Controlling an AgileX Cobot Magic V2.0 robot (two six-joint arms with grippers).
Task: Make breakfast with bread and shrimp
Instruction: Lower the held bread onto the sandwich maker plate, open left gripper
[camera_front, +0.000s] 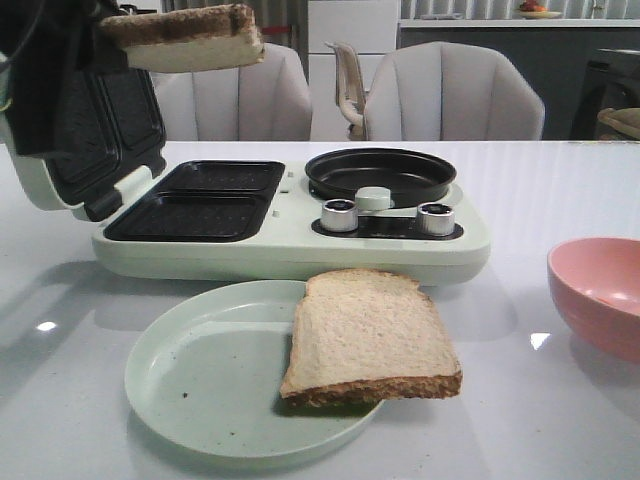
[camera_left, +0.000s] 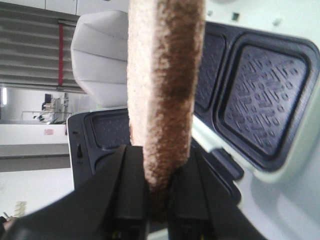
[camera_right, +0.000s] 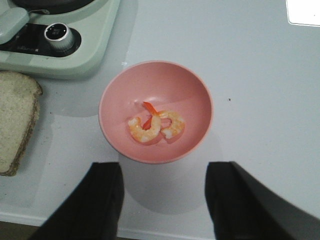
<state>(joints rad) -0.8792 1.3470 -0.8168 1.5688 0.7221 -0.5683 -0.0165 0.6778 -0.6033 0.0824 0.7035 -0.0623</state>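
Left tool (camera_left: 159, 200) clamped on one bread slice (camera_front: 188, 38) by its crust, held high over open sandwich maker (camera_front: 290, 225); best lowered flat into one of the dark grill wells (camera_front: 188, 216), corners square, no drop. Second slice (camera_front: 368, 338) half on pale green plate (camera_front: 200, 385). Right tool (camera_right: 162, 200) partly open above pink bowl (camera_right: 125, 90) holding shrimp (camera_right: 156, 125). Glossy white worktop (camera_front: 540, 190); grey chairs (camera_front: 455, 95) behind.

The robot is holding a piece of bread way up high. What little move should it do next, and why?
Probably lower the bread slice into one of the empty sandwich wells below. The left gripper is shut on the slice's crust edge, holding it above the open sandwich maker, and both wells are bare. The right gripper is open over the shrimp, so that can wait.
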